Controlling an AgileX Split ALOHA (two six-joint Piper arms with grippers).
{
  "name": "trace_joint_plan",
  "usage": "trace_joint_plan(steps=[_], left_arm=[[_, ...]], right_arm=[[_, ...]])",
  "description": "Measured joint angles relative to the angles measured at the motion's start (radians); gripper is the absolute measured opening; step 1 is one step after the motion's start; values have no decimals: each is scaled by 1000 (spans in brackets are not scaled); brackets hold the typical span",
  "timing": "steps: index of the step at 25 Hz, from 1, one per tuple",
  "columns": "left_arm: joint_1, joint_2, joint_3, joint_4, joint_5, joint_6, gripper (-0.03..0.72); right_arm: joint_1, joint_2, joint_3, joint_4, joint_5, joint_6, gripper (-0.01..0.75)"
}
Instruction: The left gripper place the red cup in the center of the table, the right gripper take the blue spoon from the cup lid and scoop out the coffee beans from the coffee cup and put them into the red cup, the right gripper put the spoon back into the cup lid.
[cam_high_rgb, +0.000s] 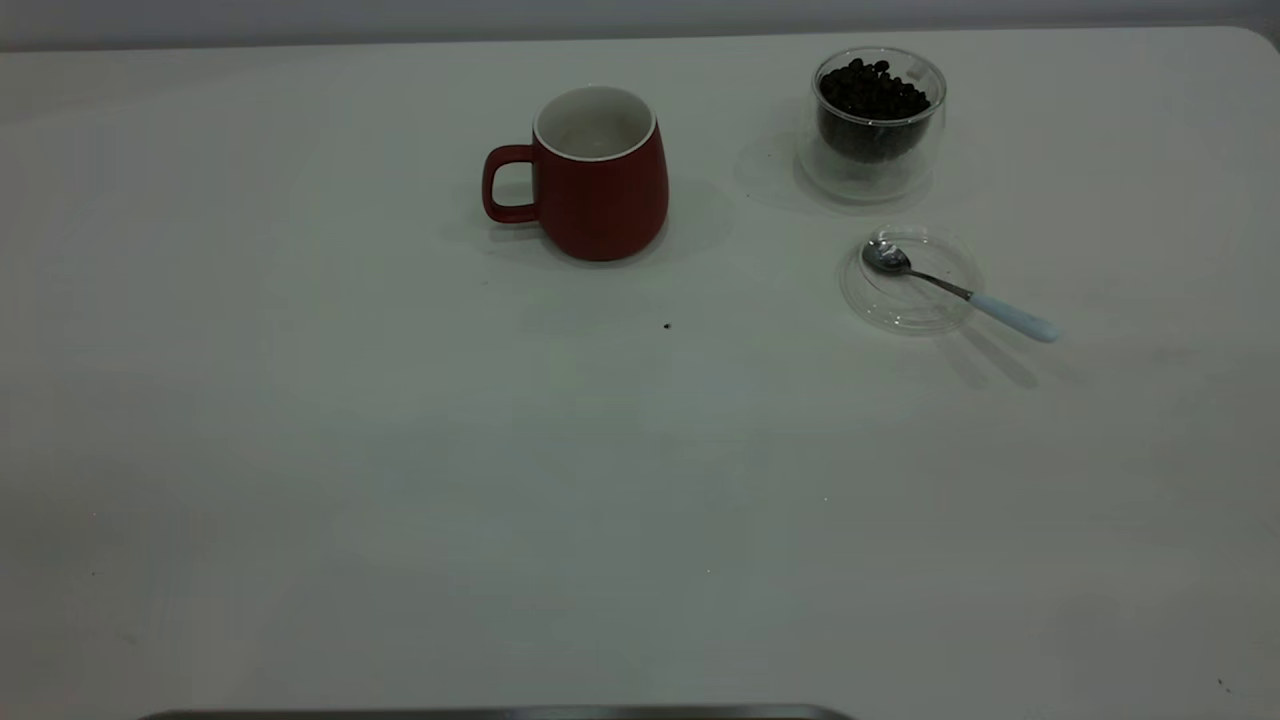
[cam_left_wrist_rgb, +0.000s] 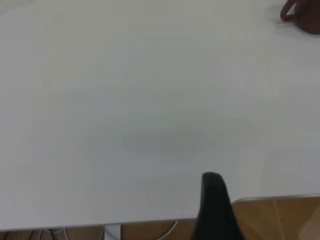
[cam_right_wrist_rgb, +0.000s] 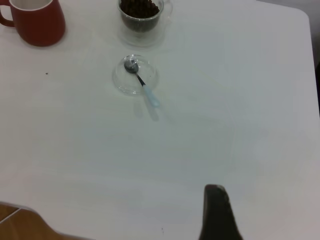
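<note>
Risk of tipping red cup (cam_high_rgb: 600, 180) w/ an off-centre handle grab, cup standing left of coffee cup (cam_high_rgb: 872, 122), blue spoon (cam_high_rgb: 955, 289) resting in cup lid (cam_high_rgb: 905, 282) just in front; both pincers' state: cannot tell.

The light was dim and even, and the white counter (cam_high_rgb: 400, 480) looked grey-green in the exterior view. Soft shadows fell beside the red cup (cam_high_rgb: 598, 175), the coffee cup (cam_high_rgb: 872, 122) and the blue spoon (cam_high_rgb: 955, 290), so the light came from above. The spoon bowl gave a small glint. Both wrist views were paler and soft, and the dark finger (cam_right_wrist_rgb: 216, 215) at the edge was out of focus.
</note>
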Motion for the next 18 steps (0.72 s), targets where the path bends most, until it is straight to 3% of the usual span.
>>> trace_joint_plan(steps=[18], left_arm=[[0, 0, 0, 0, 0, 0, 587]], right_arm=[[0, 0, 0, -109, 0, 137, 523]])
